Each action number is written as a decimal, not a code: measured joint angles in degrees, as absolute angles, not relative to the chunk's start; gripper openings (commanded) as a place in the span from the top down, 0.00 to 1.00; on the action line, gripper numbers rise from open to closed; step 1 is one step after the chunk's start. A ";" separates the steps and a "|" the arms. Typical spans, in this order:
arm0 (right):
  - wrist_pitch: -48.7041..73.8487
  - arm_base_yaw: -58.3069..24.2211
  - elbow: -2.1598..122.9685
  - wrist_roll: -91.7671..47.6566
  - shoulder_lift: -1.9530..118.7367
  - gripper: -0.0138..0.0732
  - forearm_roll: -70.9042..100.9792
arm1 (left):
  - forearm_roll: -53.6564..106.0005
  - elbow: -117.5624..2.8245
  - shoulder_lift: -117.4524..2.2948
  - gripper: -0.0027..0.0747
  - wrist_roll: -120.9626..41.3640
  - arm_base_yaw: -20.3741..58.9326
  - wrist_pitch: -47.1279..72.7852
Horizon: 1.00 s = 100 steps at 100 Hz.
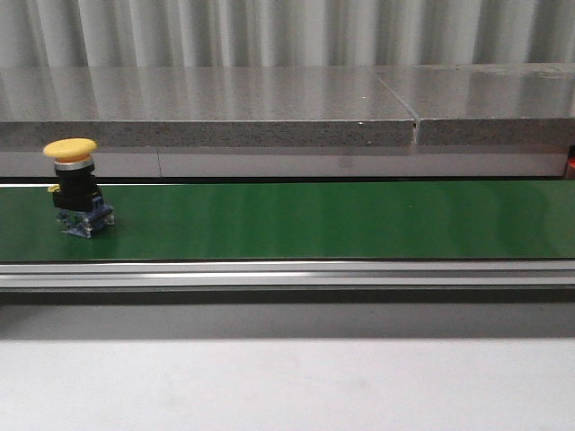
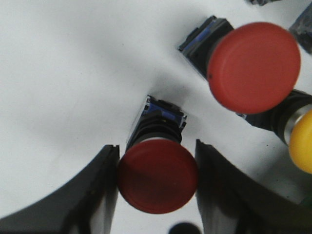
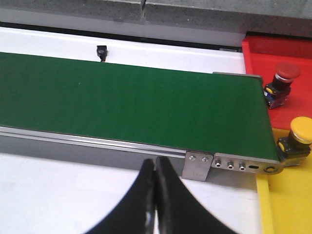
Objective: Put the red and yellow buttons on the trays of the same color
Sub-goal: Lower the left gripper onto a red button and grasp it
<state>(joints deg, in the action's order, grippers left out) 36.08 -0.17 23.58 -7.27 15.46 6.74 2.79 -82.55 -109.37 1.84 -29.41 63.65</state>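
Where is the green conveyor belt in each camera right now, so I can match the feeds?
Front: green conveyor belt spans the full width mid-frame.
Left wrist: not in view.
Right wrist: belt crosses the middle, ending near the trays.
Shared landmark: the grey stone ledge behind the belt.

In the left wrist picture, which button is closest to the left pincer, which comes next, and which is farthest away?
1. Red button: right between the left pincer's fingers, nearest.
2. Second red button: farther out on the white surface.
3. Yellow button: at the picture's edge, only partly seen. Too close to call against the second red one.
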 measured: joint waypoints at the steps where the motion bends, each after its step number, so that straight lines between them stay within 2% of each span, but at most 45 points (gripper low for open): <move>1: 36.08 -0.17 23.58 -7.27 15.46 0.92 6.74 | 2.72 -82.55 -109.25 0.75 1.84 -29.41 63.65; 51: 36.08 -0.17 23.58 -7.27 15.46 0.92 6.74 | 0.68 -82.47 -93.24 0.75 1.84 -26.87 66.18; 100: 36.08 -0.17 23.58 -7.27 15.46 0.92 6.74 | 0.79 -82.47 -90.49 0.75 1.84 -10.70 67.18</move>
<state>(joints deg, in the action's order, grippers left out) 36.08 -0.17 23.58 -7.27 15.46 6.74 0.79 -82.47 -90.49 1.84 -10.70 67.18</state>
